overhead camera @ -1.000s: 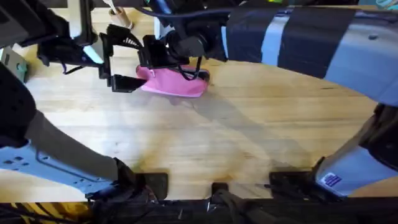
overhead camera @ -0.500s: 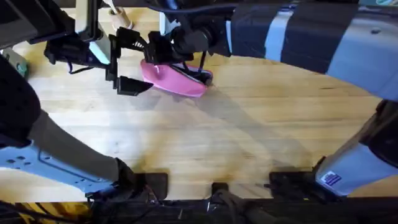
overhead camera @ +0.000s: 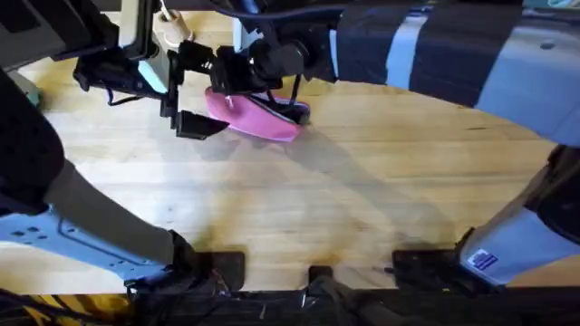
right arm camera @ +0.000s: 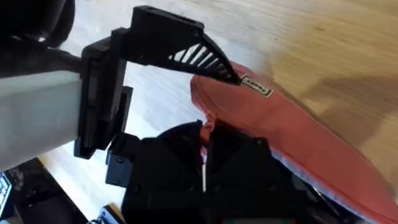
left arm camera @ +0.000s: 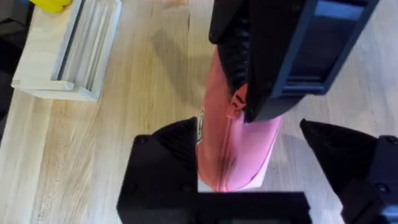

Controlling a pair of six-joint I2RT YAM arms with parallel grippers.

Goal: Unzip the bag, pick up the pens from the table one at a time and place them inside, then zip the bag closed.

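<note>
- While the pink pencil pouch (overhead camera: 254,113) lies on its side at the far part of the wooden table (overhead camera: 362,199), both arms are busy at it.
- The right gripper (right arm camera: 202,155) is pinched shut on the zipper pull (left arm camera: 236,102), a small pink tab on the pouch near the end by the left arm.
- The left gripper (left arm camera: 261,180) has its two black fingers spread apart, one on each side of that end of the pouch. It is not squeezing it.
- The zipper line looks open from the pull toward the other end, so I think this is a zipper step. I cannot tell if it is the opening one or the closing one.
- I count one pouch and two grippers.
- I count no dark pens on the bare table, and I cannot see into the pouch.
- One pale wooden tray (left arm camera: 68,53) lies near the pouch, and one small beige cup (overhead camera: 172,32) stands at the far edge.
</note>
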